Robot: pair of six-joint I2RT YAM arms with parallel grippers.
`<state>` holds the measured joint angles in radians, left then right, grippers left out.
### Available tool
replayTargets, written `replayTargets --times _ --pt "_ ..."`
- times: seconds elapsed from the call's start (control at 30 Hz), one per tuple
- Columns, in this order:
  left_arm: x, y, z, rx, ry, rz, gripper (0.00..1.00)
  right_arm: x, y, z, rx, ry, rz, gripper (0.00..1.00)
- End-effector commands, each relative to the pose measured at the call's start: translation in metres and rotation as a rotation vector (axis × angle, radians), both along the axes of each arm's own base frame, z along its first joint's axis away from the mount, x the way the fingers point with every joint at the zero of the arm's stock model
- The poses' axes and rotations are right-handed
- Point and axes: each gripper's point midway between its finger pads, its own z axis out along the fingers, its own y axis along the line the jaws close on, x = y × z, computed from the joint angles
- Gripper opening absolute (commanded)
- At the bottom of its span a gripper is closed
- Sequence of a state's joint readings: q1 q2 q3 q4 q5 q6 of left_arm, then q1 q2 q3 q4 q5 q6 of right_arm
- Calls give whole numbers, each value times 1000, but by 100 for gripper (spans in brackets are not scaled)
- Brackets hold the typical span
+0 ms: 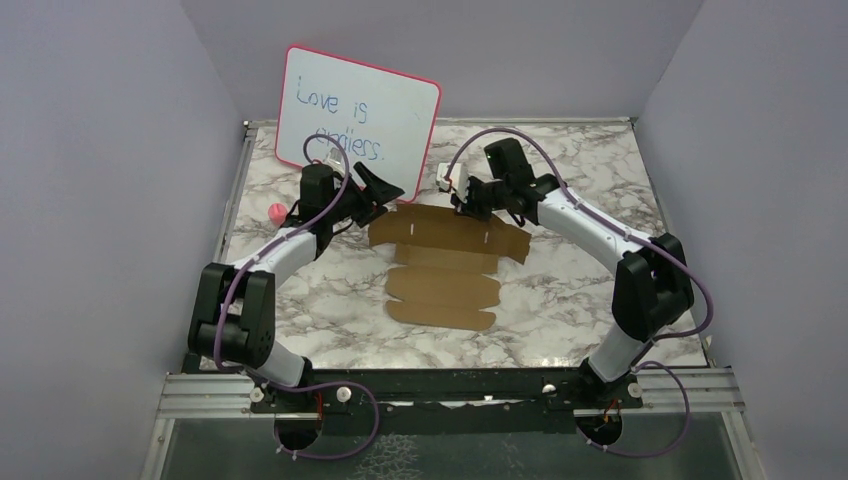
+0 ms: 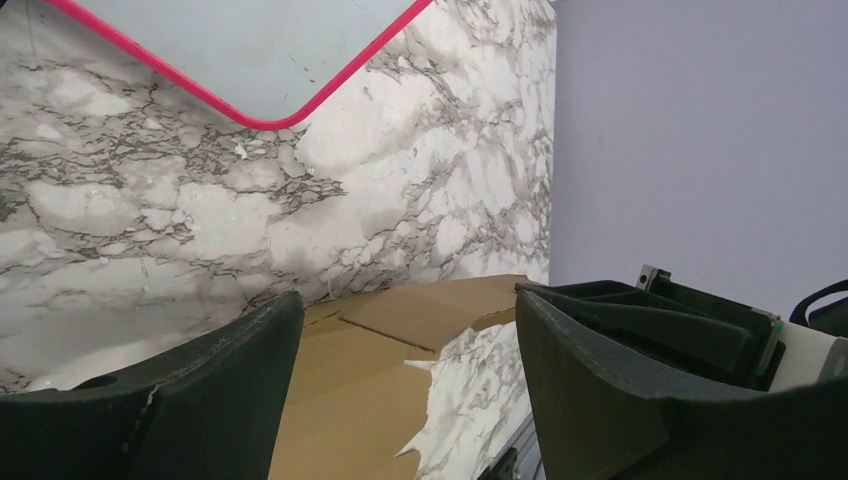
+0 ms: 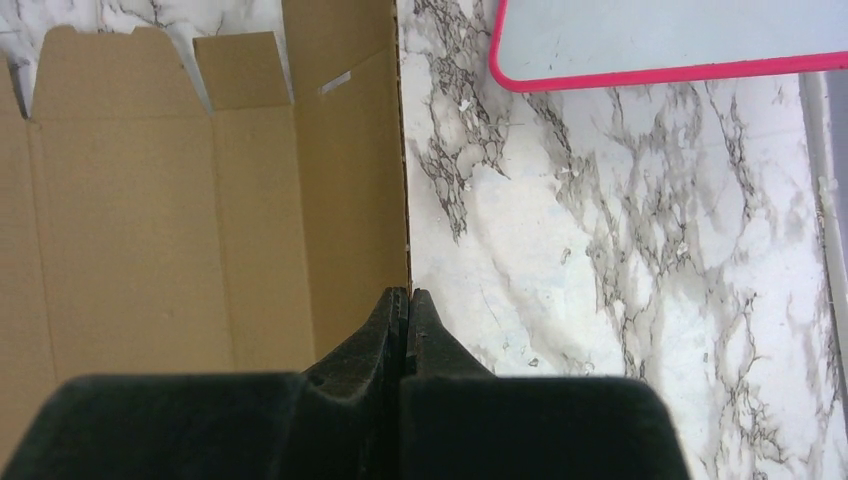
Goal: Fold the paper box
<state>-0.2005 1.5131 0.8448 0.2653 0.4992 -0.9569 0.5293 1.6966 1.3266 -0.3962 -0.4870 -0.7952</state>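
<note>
The paper box (image 1: 445, 270) is an unfolded brown die-cut sheet in the middle of the marble table, its far edge held up and its flaps spread toward me. My left gripper (image 1: 378, 195) hovers open by the sheet's far left corner. In the left wrist view the cardboard (image 2: 360, 380) shows below the gap of that gripper (image 2: 407, 300), and nothing sits between its fingers. My right gripper (image 1: 465, 205) sits at the sheet's far edge. In the right wrist view its tips (image 3: 407, 292) are pressed together right on the cardboard's (image 3: 150, 200) edge, which runs into the seam between them.
A pink-framed whiteboard (image 1: 357, 120) leans against the back wall just behind both grippers. A small pink object (image 1: 277, 212) lies left of the left arm. A small white part (image 1: 443, 178) sits on the right gripper. Purple walls enclose the table.
</note>
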Motion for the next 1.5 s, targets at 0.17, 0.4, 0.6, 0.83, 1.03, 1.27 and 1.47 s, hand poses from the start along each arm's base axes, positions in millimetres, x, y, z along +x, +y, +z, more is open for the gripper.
replayTargets --times 0.17,0.4,0.6,0.83,1.03,1.27,1.47 --pt "-10 25 36 119 -114 102 80 5 2 20 25 -79 -4 1" --pt "-17 18 25 94 -86 69 80 0 5 21 39 -72 20 1" --pt "0 12 28 124 -116 34 73 -5 7 21 48 -58 46 1" --pt "10 -7 21 131 -122 -39 58 -8 10 19 43 -48 63 1" --pt "4 -28 13 133 -118 -107 50 -6 11 17 21 -58 63 1" --pt "-12 -27 12 122 -132 -105 44 5 5 26 -11 -138 27 1" --pt "-28 -26 1 109 -130 -89 44 3 13 28 -47 -221 64 1"
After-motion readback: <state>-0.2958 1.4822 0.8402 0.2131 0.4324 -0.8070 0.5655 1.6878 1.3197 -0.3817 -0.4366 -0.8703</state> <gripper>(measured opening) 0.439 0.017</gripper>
